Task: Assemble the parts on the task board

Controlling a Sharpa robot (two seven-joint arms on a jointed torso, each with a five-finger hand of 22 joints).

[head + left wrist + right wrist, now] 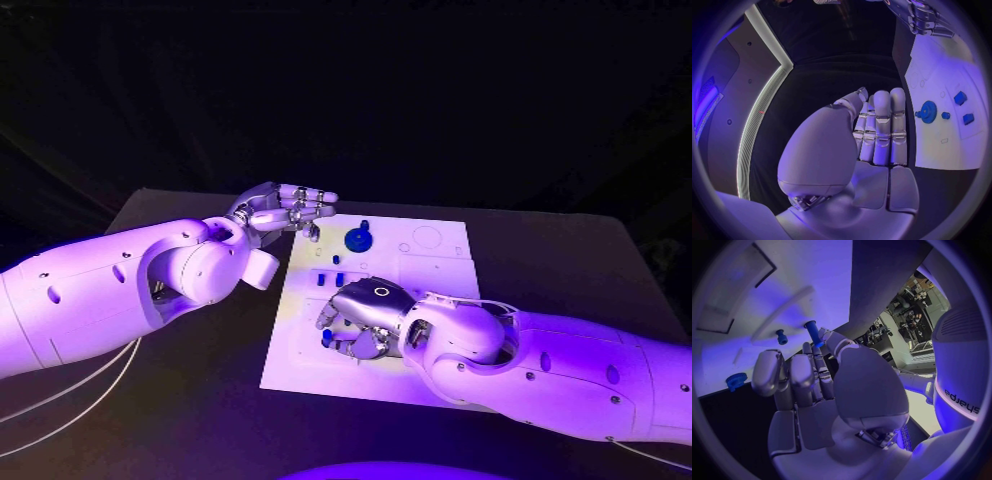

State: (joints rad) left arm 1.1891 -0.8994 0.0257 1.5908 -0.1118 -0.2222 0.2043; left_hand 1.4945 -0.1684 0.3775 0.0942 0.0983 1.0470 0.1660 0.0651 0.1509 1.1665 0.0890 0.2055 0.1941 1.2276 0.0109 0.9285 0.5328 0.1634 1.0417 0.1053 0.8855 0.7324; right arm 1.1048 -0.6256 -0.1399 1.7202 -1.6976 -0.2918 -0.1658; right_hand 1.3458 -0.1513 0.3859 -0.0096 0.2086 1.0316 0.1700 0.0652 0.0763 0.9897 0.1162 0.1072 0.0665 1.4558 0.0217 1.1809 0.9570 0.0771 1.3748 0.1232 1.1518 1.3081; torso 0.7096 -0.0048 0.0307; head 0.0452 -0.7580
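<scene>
Roughly early-to-mid, by my read: the board sits mid tabletop with most parts not yet placed. A gear lies flat near the board's far edge, small blocks just beside it toward the middle, a small peg stands on the board, and the same gear shows at the board's edge in the right wrist view. Right hand is low over the board's near-left part, palm down, fingers curled, open around a blue pin between thumb and fingertips, pin roughly upright over the white surface; whether it is already in a hole I cannot tell. Left hand hovers at the board's far-left corner, fingers straight and pressed together, holding nothing, just beside the gear but apart from it. Left to do, likely: seat the pin, then the gear and blocks.
</scene>
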